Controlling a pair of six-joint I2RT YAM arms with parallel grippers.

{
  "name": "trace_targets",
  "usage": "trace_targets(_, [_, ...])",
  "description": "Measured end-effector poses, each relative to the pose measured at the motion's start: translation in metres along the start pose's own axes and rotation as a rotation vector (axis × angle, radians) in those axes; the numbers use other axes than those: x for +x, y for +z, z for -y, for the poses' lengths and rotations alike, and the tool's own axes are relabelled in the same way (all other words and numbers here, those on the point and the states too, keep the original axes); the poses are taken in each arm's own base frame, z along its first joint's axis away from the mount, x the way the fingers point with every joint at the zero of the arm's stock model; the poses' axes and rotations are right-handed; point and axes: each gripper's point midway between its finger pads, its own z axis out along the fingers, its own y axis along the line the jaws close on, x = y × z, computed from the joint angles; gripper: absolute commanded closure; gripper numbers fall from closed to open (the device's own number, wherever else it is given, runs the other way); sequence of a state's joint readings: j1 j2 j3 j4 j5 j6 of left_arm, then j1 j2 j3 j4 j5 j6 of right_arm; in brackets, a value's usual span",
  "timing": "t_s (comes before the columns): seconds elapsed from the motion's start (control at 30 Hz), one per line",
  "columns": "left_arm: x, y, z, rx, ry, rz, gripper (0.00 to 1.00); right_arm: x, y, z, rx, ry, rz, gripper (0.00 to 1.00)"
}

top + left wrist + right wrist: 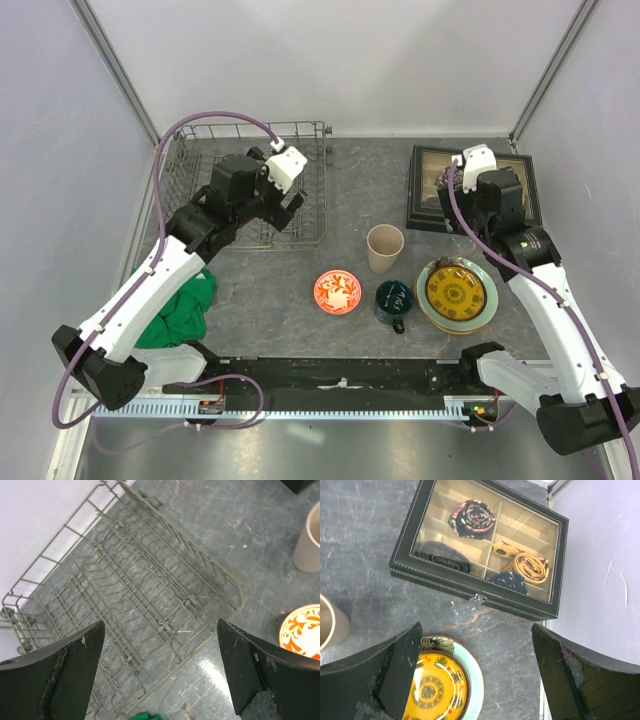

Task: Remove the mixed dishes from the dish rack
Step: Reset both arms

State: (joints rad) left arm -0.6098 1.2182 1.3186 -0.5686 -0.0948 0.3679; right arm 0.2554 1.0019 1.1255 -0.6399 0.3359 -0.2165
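Top external view shows a grey, marbled stone-look table (pixel 350 200) enclosed by pale, plain walls with metal posts in the upper corners. The dish rack (pixel 312 180), grey wire with rows of upright tines, lies at the upper left of the frame against the back wall. The dishes stand on the table outside it. The beige cup (pixel 385 247) is upright near the centre. The small red-and-white bowl (pixel 338 292) sits just below it to the left, and the dark green mug (pixel 393 300) is beside the bowl. The yellow-gold patterned dish (pixel 455 290) rests inside the pale green plate (pixel 488 306) at the lower right. A green cloth (pixel 185 305) lies crumpled at the lower left, below the rack. A dark-framed box (pixel 428 190) with a glass lid sits at the upper right, and rolled fabrics show in its compartments in the right wrist view. The left gripper (pixel 160 680) hangs above the rack's near corner with its jaws spread wide and nothing between them. The right gripper (pixel 475 680) hovers between the box and the stacked plates, jaws likewise parted and gripping nothing.
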Motion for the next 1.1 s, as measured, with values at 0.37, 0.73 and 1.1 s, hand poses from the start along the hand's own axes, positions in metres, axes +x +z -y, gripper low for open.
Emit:
trace_targets(0.37, [0.005, -0.017, -0.054, -0.172, -0.159, 0.079, 0.01, -0.023, 0.003, 0.017, 0.068, 0.098, 0.120, 0.02])
trace_targets(0.73, [0.030, -0.022, -0.101, -0.328, -0.324, 0.099, 0.01, -0.056, 0.010, 0.020, 0.086, 0.182, 0.265, 0.02])
trace_targets(1.1, [0.061, -0.009, -0.107, -0.385, -0.352, 0.114, 0.01, -0.060, 0.026, 0.011, 0.077, 0.218, 0.326, 0.02])
